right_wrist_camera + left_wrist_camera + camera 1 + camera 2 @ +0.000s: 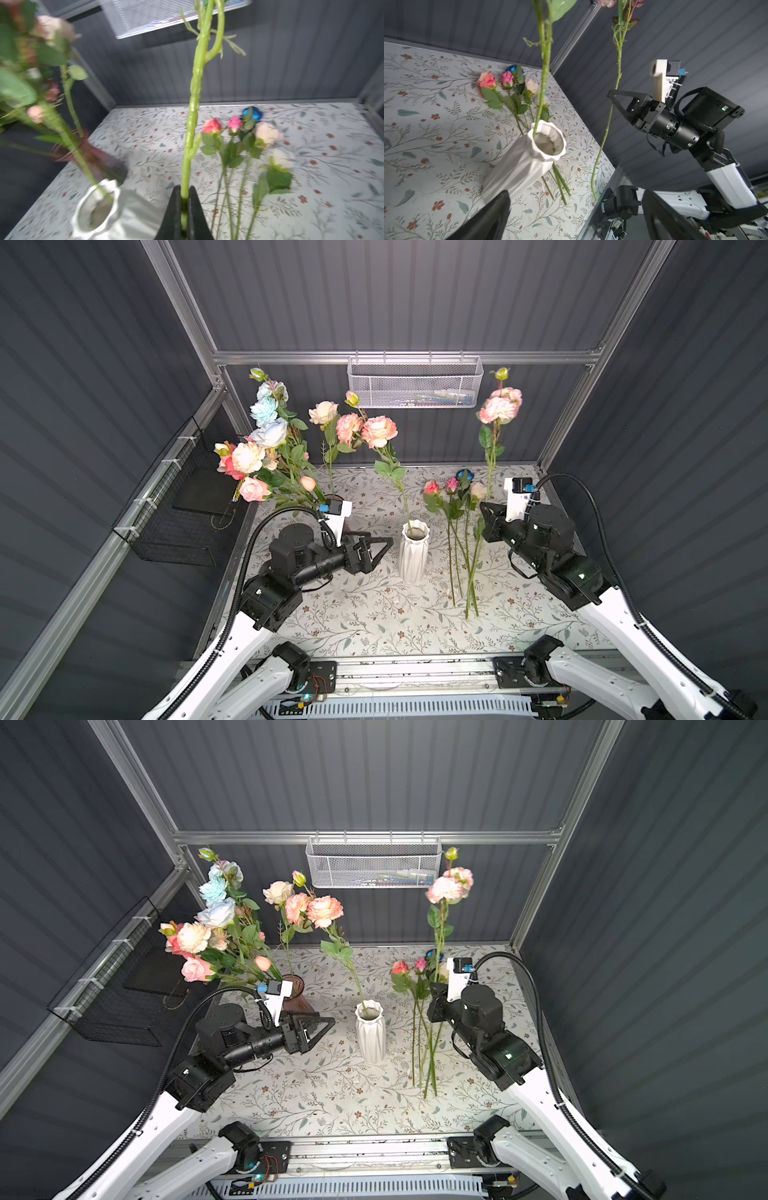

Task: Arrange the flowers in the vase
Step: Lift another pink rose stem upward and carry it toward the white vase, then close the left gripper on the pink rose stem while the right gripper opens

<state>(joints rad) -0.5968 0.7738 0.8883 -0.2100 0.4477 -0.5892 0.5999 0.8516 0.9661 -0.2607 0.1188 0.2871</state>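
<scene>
Right gripper (184,192) is clamped on the stem of a tall pink peony (497,408), holding it upright over the loose roses (455,526) lying on the table (374,624), while the white vase (414,556) beside them has one peach bloom (379,431) in it and the left gripper (384,546) sits wide open, empty, on its other side.

No legible text, no labels, no numbers

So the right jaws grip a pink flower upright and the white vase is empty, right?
No: the vase already holds one stem, as the left wrist view shows. The right jaws do grip a pink flower upright.
</scene>
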